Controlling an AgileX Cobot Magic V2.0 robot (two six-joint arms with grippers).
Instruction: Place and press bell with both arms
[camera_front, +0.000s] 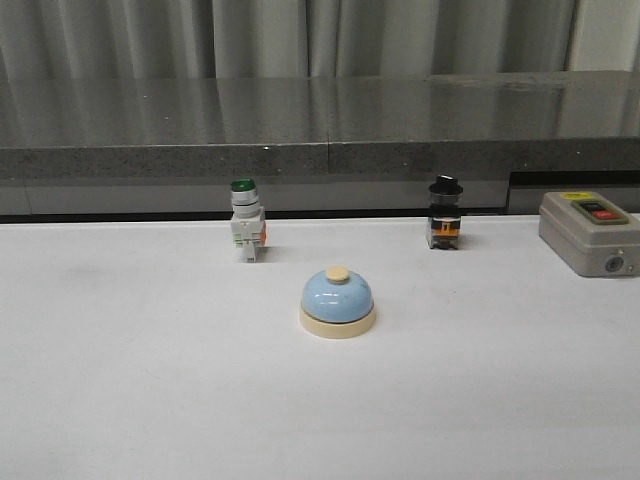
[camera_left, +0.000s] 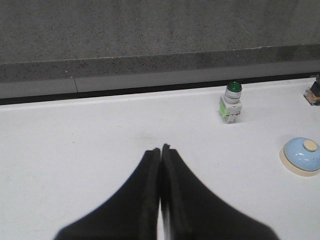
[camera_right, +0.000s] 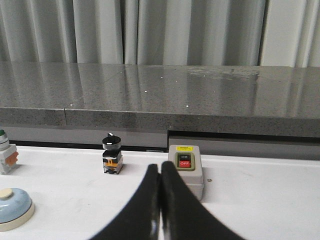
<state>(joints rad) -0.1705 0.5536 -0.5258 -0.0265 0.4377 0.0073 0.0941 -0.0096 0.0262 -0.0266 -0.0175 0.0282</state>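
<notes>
The light-blue bell (camera_front: 338, 300) stands upright near the middle of the white surface (camera_front: 120, 400), untouched. Both pincers, left (camera_left: 160, 149) and right (camera_right: 160, 167), have their fingers pressed together, holding nothing. The bell lies between them, neither clearly nearer.

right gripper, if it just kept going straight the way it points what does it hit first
Most likely the grey switch box, which sits right past the shut right gripper. Depth is hard to judge from the wrist view, so it might pass above it.
</notes>
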